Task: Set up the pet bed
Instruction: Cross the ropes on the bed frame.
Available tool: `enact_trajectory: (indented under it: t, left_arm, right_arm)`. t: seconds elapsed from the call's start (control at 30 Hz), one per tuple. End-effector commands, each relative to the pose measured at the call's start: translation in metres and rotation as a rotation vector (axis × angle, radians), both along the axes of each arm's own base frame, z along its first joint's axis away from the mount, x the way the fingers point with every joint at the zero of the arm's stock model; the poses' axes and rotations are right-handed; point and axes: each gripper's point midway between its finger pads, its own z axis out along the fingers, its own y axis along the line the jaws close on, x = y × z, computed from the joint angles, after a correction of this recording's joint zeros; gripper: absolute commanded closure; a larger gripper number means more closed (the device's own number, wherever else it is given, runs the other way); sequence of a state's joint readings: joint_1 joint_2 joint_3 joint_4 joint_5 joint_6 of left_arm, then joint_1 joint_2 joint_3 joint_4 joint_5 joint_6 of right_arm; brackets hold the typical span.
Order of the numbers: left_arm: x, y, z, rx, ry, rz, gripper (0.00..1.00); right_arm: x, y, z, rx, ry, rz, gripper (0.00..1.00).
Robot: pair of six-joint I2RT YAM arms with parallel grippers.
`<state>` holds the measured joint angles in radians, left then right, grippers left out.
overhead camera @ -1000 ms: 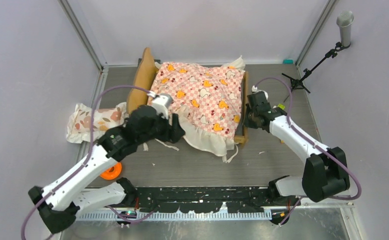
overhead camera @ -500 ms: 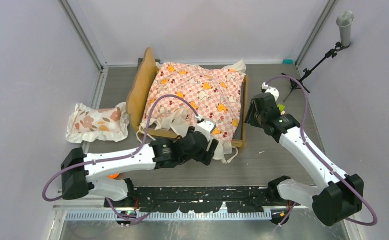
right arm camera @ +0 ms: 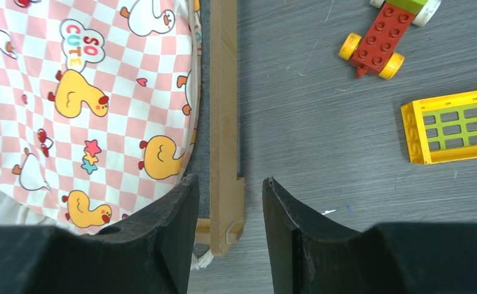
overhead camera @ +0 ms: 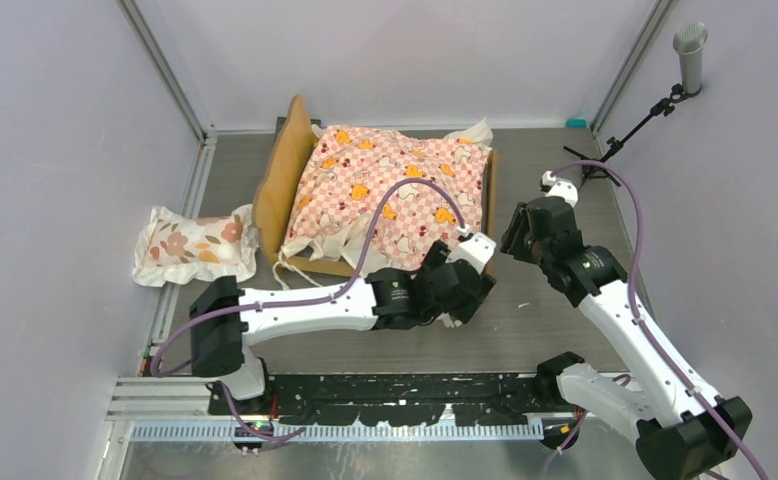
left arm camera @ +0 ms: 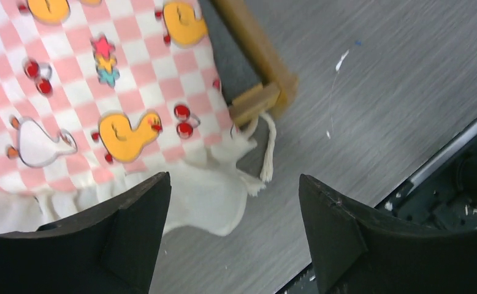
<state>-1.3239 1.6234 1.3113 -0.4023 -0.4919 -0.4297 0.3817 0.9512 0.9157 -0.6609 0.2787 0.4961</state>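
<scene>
The bed lies mid-desk, its long axis running left to right with the headboard on your left. The left end effector hangs spread and empty over the near foot corner. The right end effector, also spread, hovers just to the right of the foot end.

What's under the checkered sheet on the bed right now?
A strip of dark grey mattress shows at the edge of the checkered sheet, inside the wooden bed frame. The rest is covered, so anything else beneath is hidden. The floral pillow lies outside the bed.
</scene>
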Motion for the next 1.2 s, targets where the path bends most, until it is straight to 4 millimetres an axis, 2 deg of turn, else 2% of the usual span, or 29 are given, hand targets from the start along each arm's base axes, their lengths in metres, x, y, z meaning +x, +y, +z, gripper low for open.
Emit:
enact_trajectory:
  t: [0.0, 0.17, 0.37, 0.63, 0.93, 1.07, 1.17]
  left_arm:
    - [0.022, -0.005, 0.02, 0.076, -0.09, 0.035, 0.24]
    - [0.037, -0.01, -0.001, 0.114, -0.044, 0.029, 0.29]
    - [0.054, -0.009, -0.012, 0.125, -0.014, 0.031, 0.32]
    - [0.056, -0.021, -0.021, 0.097, 0.028, 0.007, 0.32]
    - [0.063, -0.031, -0.029, 0.093, 0.05, 0.014, 0.4]
    - [0.071, -0.027, -0.037, 0.103, 0.07, 0.043, 0.45]
    - [0.076, -0.023, -0.04, 0.107, 0.083, 0.053, 0.61]
  right_arm:
    - [-0.01, -0.01, 0.017, 0.011, -0.056, -0.033, 0.52]
    - [-0.017, -0.012, 0.021, 0.018, -0.065, -0.031, 0.52]
    - [-0.022, -0.014, 0.02, 0.012, -0.065, -0.026, 0.52]
    - [-0.022, -0.015, 0.012, -0.006, -0.045, -0.024, 0.52]
    - [-0.023, -0.018, 0.007, -0.023, -0.035, -0.029, 0.52]
    - [-0.023, -0.018, 0.006, -0.025, -0.032, -0.029, 0.52]
    - [-0.022, -0.021, 0.006, -0.031, -0.038, -0.041, 0.52]
